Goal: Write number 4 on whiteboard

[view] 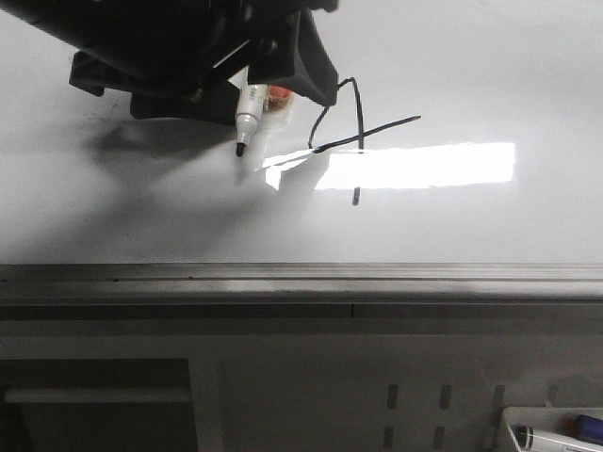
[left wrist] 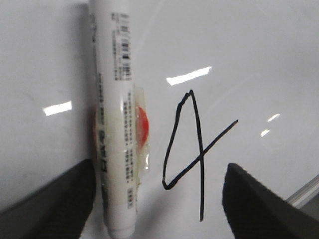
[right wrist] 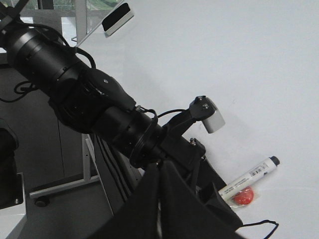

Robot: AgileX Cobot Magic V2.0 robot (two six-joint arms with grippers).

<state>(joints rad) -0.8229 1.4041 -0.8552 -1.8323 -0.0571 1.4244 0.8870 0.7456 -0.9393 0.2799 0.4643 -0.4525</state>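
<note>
The number 4 (view: 359, 141) is drawn in thin black marker on the whiteboard (view: 471, 75), beside a bright reflection. In the left wrist view the 4 (left wrist: 200, 154) lies between the wide-apart jaws of my left gripper (left wrist: 160, 167). A white marker (left wrist: 115, 149) with a red disc taped to it rests against the board by one finger; I cannot tell whether they touch. In the front view my left gripper (view: 273, 89) is at the board's upper left and the marker (view: 247, 118) points tip down. My right gripper (right wrist: 159, 219) is shut and empty, away from the board.
A grey metal rail (view: 301, 278) runs along the board's bottom edge. A tray (view: 551, 433) with markers sits at the lower right. The left arm (right wrist: 99, 104) crosses the right wrist view; an eraser (right wrist: 117, 17) is stuck to the board beyond it.
</note>
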